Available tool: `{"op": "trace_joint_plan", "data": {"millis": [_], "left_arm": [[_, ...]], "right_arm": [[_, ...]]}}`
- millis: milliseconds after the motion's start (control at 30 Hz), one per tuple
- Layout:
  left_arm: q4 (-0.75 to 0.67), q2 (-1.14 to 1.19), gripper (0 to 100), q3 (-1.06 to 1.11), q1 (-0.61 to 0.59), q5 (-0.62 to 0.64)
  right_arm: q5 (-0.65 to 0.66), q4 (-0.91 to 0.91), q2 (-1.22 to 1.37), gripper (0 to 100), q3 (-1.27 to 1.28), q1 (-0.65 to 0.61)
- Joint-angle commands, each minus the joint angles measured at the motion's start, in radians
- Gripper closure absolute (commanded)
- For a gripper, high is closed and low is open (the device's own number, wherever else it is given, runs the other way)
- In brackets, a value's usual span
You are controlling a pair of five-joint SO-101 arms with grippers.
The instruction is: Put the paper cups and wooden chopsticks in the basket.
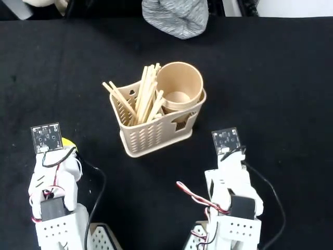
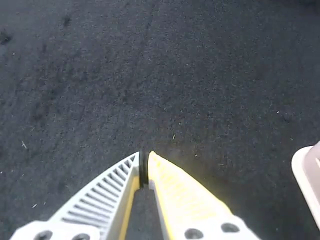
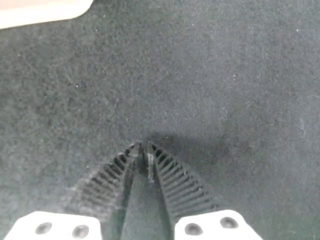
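Note:
A beige slotted basket (image 1: 151,136) stands in the middle of the black table. Paper cups (image 1: 179,86) are nested upright in its right part, and several wooden chopsticks (image 1: 143,96) lean in its left part. My left gripper (image 2: 144,155) hangs shut and empty over bare cloth, at the front left of the basket. A corner of the basket (image 2: 307,172) shows beside it. My right gripper (image 3: 141,147) is shut too, holding nothing, over the cloth in front of the basket's right side, with the basket's base (image 3: 42,11) farther off.
A grey fabric bundle (image 1: 176,16) lies at the table's back edge. Both arm bases (image 1: 52,208) (image 1: 231,208) sit near the front edge. Black cloth (image 1: 281,83) covers the table around the basket.

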Motion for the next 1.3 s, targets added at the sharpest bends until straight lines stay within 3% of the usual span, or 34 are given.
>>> {"op": "trace_joint_plan", "data": {"millis": [0, 1267], "left_arm": [[0.038, 0.000, 97, 0.018, 0.004, -0.011], [0.057, -0.006, 97, 0.018, -0.002, -0.011]], "right_arm": [[0.006, 0.005, -0.070, 98.5, -0.004, -0.011], [0.006, 0.005, -0.070, 98.5, -0.004, -0.011]]}}
